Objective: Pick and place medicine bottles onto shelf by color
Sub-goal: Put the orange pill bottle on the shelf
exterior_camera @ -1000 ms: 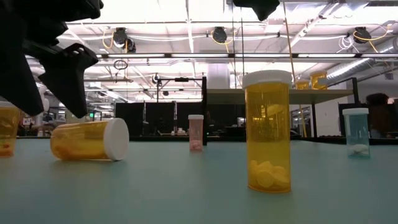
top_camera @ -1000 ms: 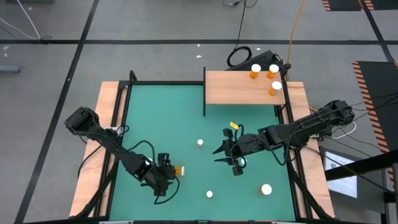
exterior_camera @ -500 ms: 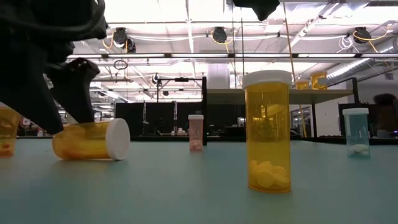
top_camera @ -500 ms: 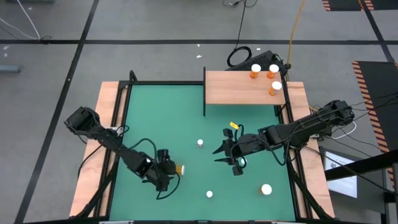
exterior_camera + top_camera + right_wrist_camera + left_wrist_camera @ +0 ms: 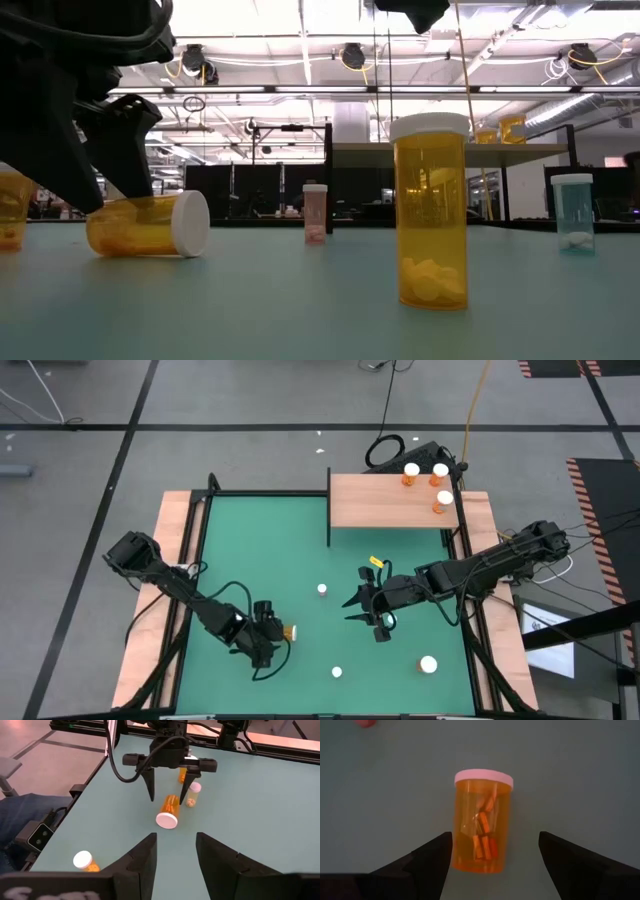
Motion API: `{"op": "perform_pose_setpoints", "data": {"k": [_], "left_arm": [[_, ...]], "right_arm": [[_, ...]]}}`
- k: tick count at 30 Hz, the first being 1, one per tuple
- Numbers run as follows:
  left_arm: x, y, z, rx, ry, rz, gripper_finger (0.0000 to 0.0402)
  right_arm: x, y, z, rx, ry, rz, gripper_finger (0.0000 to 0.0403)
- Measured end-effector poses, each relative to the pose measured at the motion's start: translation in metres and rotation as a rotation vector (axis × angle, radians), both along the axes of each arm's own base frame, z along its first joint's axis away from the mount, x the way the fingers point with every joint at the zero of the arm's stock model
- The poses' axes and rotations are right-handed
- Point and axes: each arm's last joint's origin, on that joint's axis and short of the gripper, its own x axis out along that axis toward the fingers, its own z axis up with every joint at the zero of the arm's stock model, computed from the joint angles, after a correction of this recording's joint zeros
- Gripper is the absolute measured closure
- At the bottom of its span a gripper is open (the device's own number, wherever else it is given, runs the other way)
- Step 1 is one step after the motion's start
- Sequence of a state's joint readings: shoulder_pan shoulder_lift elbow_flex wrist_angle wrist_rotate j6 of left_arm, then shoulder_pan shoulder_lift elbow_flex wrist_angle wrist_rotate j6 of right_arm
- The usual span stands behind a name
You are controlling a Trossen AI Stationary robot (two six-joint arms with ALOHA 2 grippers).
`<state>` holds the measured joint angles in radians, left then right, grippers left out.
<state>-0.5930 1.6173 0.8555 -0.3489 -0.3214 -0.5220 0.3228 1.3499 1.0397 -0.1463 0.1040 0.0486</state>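
Between the spread fingers of the left claw (image 5: 492,851), one orange bottle (image 5: 481,822) lying flat on the green mat (image 5: 270,550): centre it, lower fully, then close evenly round its body.

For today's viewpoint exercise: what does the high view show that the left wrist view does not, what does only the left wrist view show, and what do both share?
Only the high view: the flat light-brown wooden shelf with three white-capped orange bottles on it, and the right hand over the mat's middle.

Only the left wrist view: orange pills inside the bottle.

Both: the green mat and the lying orange translucent bottle with a white cap, with the open left hand straddling it.
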Motion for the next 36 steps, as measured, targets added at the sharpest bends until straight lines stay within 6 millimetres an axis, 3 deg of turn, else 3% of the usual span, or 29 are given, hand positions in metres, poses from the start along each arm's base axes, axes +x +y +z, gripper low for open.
{"op": "perform_pose_setpoints", "data": {"k": [13, 21, 27, 36], "left_arm": [[0.001, 0.000, 0.000, 0.002, -0.016, 0.017, 0.0101], [0.008, -0.003, -0.026, 0.044, 0.043, 0.004, 0.0101], [0.009, -0.004, -0.029, 0.045, 0.033, 0.011, 0.0102], [0.009, -0.005, -0.025, 0.013, 0.030, 0.007, 0.0182]], "right_arm": [[0.000, 0.000, 0.000, 0.000, 0.000, 0.000, 0.0273], [0.000, 0.000, 0.000, 0.001, -0.003, 0.000, 0.0273], [0.000, 0.000, 0.000, 0.002, -0.005, 0.000, 0.0273], [0.000, 0.000, 0.000, 0.002, -0.005, 0.001, 0.0273]]}}
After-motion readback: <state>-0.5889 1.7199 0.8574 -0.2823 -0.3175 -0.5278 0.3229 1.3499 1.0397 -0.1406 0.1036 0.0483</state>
